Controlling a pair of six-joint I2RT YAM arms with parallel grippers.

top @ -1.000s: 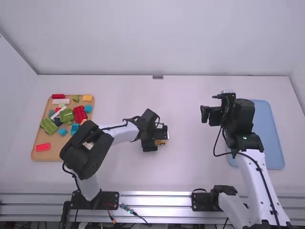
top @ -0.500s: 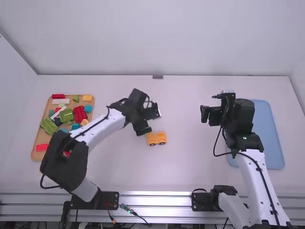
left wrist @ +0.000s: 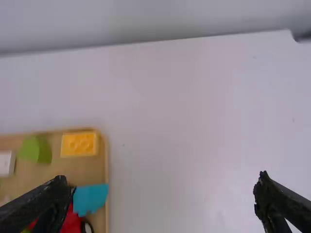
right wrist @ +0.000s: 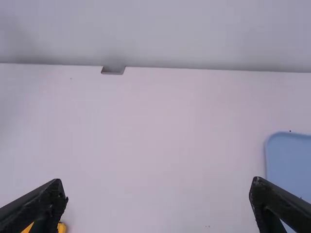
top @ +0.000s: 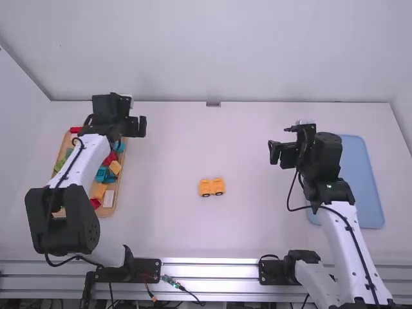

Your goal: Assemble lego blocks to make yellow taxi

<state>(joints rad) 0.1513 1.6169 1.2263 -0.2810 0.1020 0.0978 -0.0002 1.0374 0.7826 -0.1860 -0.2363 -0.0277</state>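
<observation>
Yellow taxi of plastic lego blocks on wheels [top: 212,187] sits mid-desk [top: 257,225], upright, apart from both hands. Left hand [left wrist: 163,178] is wide open and empty, beside the light-brown wooden parts tray [left wrist: 105,167]; right hand [right wrist: 158,183] is open and empty too, near the light-blue tray [top: 368,193].

Step looks like fetching the next part. If we want the yellow studded brick [left wrist: 79,143] in the tray corner, we center over it, turn the fingers square to its sides, partly close, then drop straight down. We keep clear of the tray rim and the blue plastic block [left wrist: 90,198]. Grip low enough to hold, with studs level. For joining, we'd brace the taxi with the right hand since wheels may roll, match studs, press evenly, release, lift straight.
</observation>
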